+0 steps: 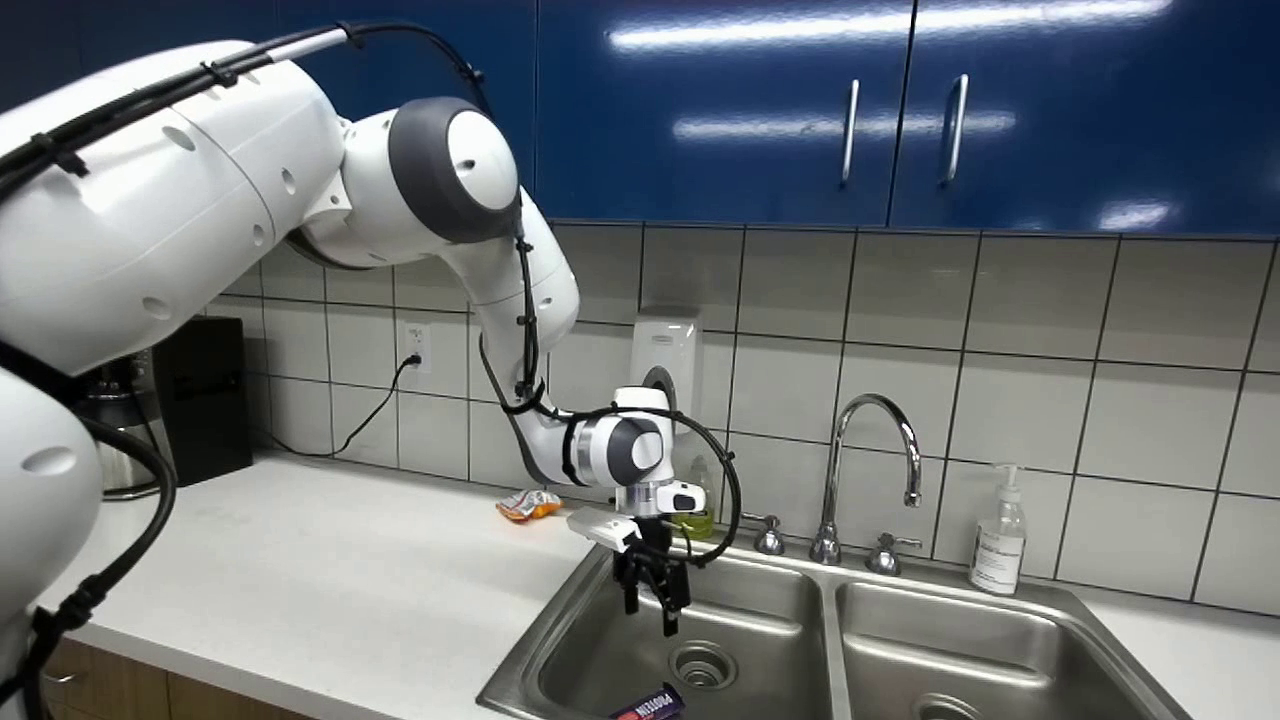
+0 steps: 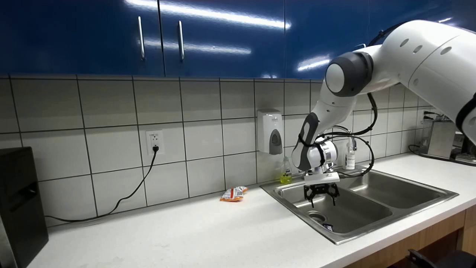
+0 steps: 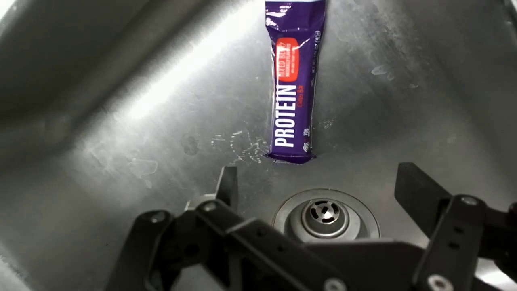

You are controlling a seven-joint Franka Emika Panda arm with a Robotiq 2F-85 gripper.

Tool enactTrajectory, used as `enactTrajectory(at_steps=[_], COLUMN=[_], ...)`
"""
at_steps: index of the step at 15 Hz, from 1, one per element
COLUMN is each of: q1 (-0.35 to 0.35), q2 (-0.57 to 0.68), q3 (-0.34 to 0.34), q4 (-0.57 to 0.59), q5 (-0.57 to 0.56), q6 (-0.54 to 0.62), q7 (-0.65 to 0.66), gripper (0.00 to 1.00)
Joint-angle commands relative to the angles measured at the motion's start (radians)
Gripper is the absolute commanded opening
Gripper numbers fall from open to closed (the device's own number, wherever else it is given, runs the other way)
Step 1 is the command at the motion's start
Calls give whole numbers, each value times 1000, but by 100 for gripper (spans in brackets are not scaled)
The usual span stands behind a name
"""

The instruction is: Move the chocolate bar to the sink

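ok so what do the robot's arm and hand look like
The arm is white and rounded, with dark grey bands at some joints and black cables strapped along it. The hand is black, with two flat-tipped, jointed fingers.

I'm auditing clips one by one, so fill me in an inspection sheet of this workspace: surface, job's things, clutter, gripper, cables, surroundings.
Surface: white counter around a steel sink; pale marks inside it.
Job's things: chocolate bar, labelled PROTEIN, lies in the sink beside the drain, not touching it.
Clutter: orange packet on the counter; yellow-green bottle and pump bottle at the sink's back edge.
Gripper: open over the sink, holding nothing.
Cables: power cord plugged into a wall outlet; black cables strapped to the arm.
Surroundings: tiled wall, blue cabinets, wall dispenser, black appliance.
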Motion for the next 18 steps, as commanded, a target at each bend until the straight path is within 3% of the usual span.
enactTrajectory(at_steps=[1, 9, 18], q1=[49, 116, 146], q2=[-161, -398, -534], q3=[-31, 8, 167], q4=[-186, -401, -524], q5=[-40, -112, -116], q6=[47, 54, 51], q7=[28, -1, -62], gripper=[100, 100, 100])
